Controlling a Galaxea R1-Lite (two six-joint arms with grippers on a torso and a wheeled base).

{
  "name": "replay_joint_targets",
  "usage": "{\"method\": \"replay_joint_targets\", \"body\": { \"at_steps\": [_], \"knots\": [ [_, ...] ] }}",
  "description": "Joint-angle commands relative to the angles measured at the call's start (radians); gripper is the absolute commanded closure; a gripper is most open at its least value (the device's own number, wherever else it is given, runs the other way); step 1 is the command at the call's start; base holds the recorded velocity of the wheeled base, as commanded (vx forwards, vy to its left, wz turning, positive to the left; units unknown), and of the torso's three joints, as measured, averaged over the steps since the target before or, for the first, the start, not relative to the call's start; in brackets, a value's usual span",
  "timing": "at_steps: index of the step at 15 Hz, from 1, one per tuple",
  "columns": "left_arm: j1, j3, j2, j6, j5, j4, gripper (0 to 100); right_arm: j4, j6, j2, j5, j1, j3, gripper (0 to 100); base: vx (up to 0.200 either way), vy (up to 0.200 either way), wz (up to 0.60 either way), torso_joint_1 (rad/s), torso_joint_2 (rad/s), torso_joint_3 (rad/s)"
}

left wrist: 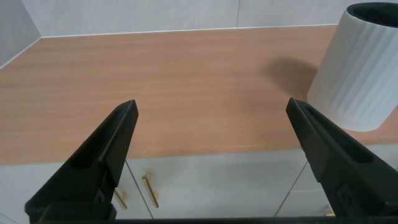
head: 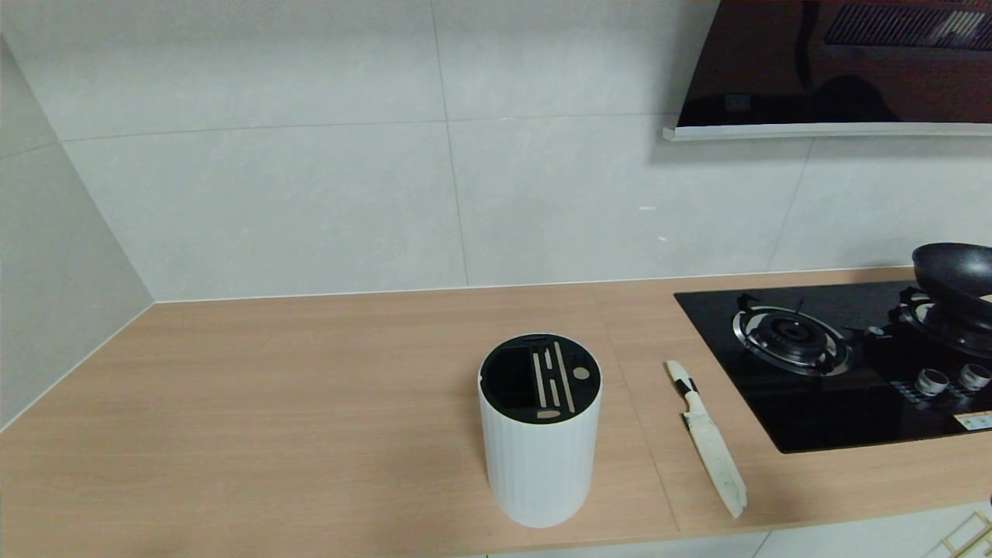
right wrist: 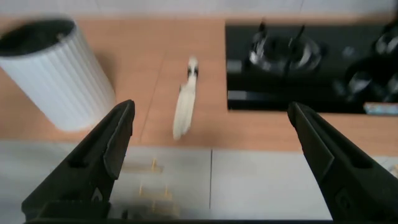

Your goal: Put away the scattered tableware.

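A white knife (head: 707, 438) with a cream blade and a black band on its handle lies flat on the wooden counter (head: 310, 403), between the holder and the stove. A white ribbed cylindrical holder (head: 540, 439) with a black slotted top stands upright near the counter's front edge. In the right wrist view the knife (right wrist: 185, 102) and the holder (right wrist: 57, 71) lie beyond my open right gripper (right wrist: 211, 162), which hangs in front of the counter edge. My left gripper (left wrist: 211, 162) is open too, off the counter's front edge, with the holder (left wrist: 359, 65) ahead of it to one side.
A black gas stove (head: 837, 356) with two burners sits in the counter at the right, a black pan (head: 955, 273) on the far burner. A range hood (head: 837, 70) hangs above it. Tiled walls close the back and left. White cabinet doors with gold handles (left wrist: 149, 190) are below the counter.
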Motion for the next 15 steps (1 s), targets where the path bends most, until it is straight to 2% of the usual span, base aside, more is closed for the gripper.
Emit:
{"method": "replay_joint_targets", "body": {
  "at_steps": [1,4,8,15],
  "knots": [
    [0.0,0.0,0.0,-0.002,0.0,0.0,0,-0.059,-0.013,0.33,0.006,0.049,-0.098,0,0.0,0.0,0.0,0.0,0.0,0.0],
    [0.0,0.0,0.0,0.0,0.0,0.0,0,-0.193,-0.006,0.513,0.002,0.125,-0.101,0,0.0,0.0,0.0,0.0,0.0,0.0],
    [0.0,0.0,0.0,0.0,0.0,0.0,0,-0.409,0.002,0.806,-0.004,0.133,-0.107,0,0.0,0.0,0.0,0.0,0.0,0.0],
    [0.0,0.0,0.0,0.0,0.0,0.0,0,-0.539,-0.006,1.108,-0.004,0.147,-0.173,0,0.0,0.0,0.0,0.0,0.0,0.0]
  ]
}}
